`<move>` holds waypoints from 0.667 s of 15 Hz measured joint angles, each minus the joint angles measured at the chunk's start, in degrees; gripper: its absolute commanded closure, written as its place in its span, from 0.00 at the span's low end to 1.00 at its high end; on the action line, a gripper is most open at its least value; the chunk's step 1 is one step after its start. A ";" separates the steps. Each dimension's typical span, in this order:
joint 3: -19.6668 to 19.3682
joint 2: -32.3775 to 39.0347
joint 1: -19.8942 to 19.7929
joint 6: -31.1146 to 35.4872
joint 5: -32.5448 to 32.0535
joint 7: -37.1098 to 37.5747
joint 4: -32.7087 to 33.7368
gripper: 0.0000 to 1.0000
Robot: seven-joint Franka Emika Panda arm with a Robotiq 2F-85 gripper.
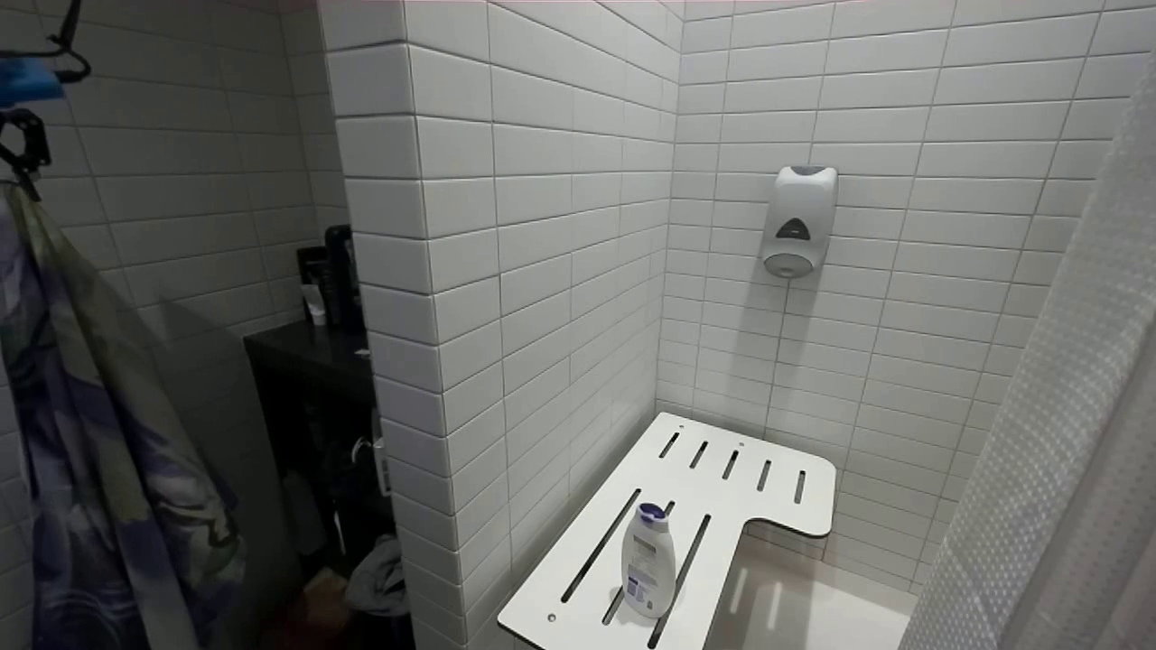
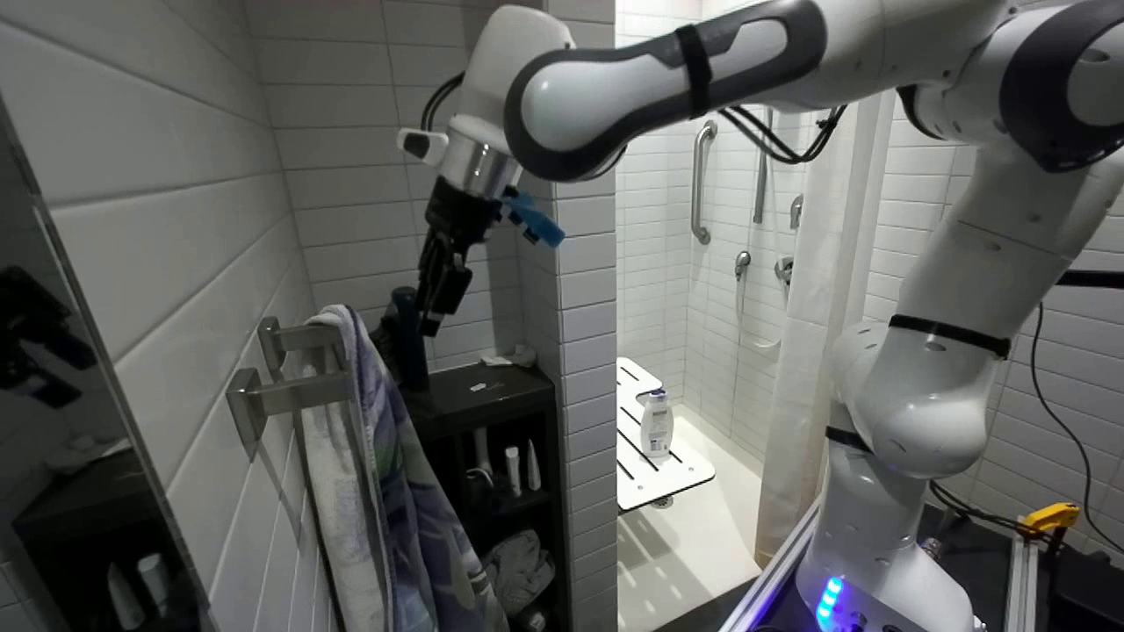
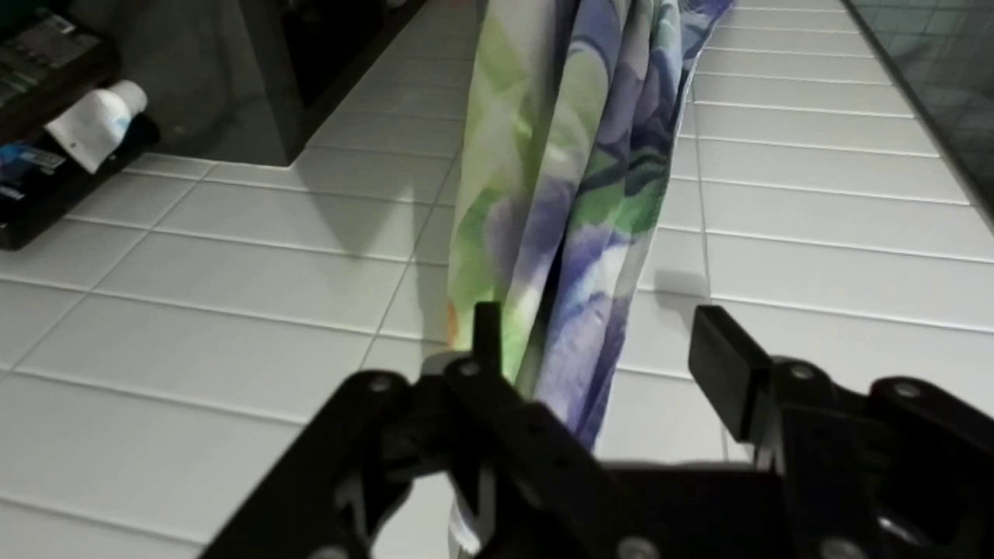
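Patterned towel (image 2: 408, 491) at a wall-mounted towel bar (image 2: 303, 395), with the gripper (image 3: 599, 330) alongside. The cloth hangs from the bar in lengthwise folds, reaching well below it. The gripper is near the bar, tilted, fingertips downward; its exact clearance from the cloth cannot be told. The jaws stand released: the 2 fingers (image 3: 726, 373) are parted, with no fabric visibly pinched. In the wrist view the folds pass behind 1 finger and leave bare tile (image 3: 664, 341) beside its counterpart. Cloth closest to the gripper's body is hidden from sight.

Handling, by judgement: the towel looks soft and slack, so a fingertip that snags a fold would probably drag it along the bar. Sound technique keeps the jaws spread, moves slowly, and follows the line of the folds rather than crossing them. Since the folds crowd 1 finger, a small shift toward that finger's side would centre the cloth in the gap. Beside the bar, a shelf unit (image 2: 509, 393) bears a tall dark container (image 2: 407, 342), upright and close to the gripper's outline in an exterior view; swings toward that side of the bar call for restraint, as contact could topple it.
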 measured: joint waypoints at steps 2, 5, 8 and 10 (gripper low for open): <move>-1.01 2.53 0.00 2.38 3.24 -4.06 -1.08 0.00; -1.60 5.57 0.03 7.98 8.07 -12.78 -1.89 0.00; -1.77 8.07 0.62 13.33 15.93 -23.09 -2.15 0.00; -1.98 9.58 1.13 14.85 23.25 -30.26 -2.18 0.00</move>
